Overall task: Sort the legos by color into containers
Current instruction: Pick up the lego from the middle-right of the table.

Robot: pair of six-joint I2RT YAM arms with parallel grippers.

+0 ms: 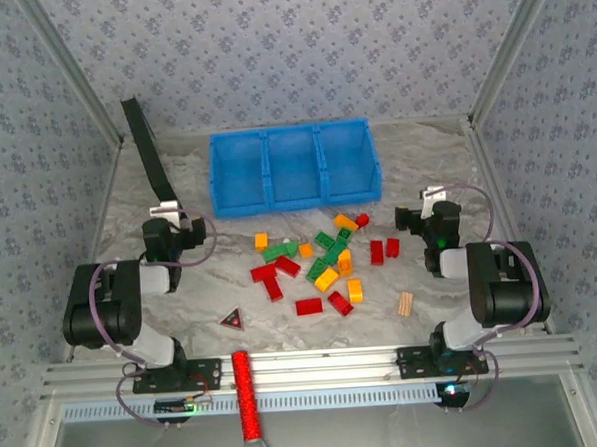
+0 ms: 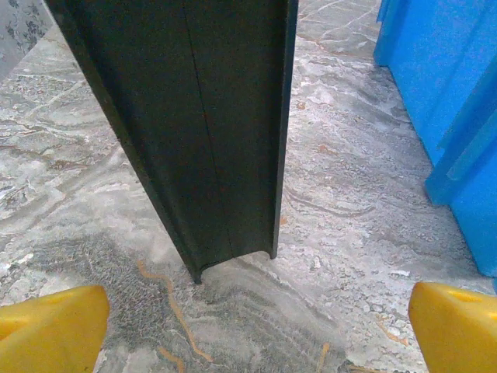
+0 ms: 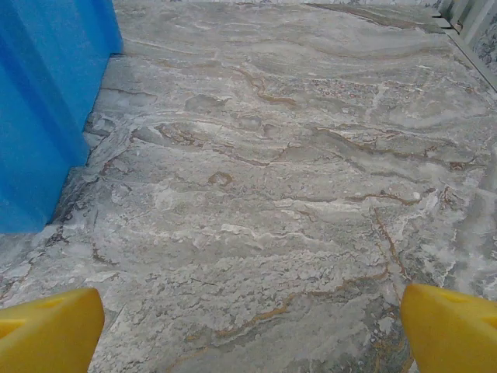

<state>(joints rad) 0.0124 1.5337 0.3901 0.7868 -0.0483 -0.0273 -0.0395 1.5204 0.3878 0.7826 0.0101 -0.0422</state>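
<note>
Legos point(image 1: 326, 262) are scattered mid-table point(image 1: 416, 167), just near of the blue containers point(image 1: 293, 166) — compartment floors hard to make out. Left end effector point(image 2: 256, 330) and right end effector point(image 3: 248, 330) are spread apart, empty — fingertips cut off.

— Left side?
— Obstructed. A dark panel point(image 1: 147, 151) rises from the table point(image 1: 182, 290) at far left. A bare lane runs between it and the blue bin point(image 1: 295, 166).
— Right side?
— Open marble beside the bin's right wall.
— Centre?
— Loose bricks point(image 1: 321, 262) lie scattered before the bin. A dark triangle point(image 1: 231, 318) and a tan piece point(image 1: 406, 303) lie nearer the front. Only the right flank is clear.
</note>
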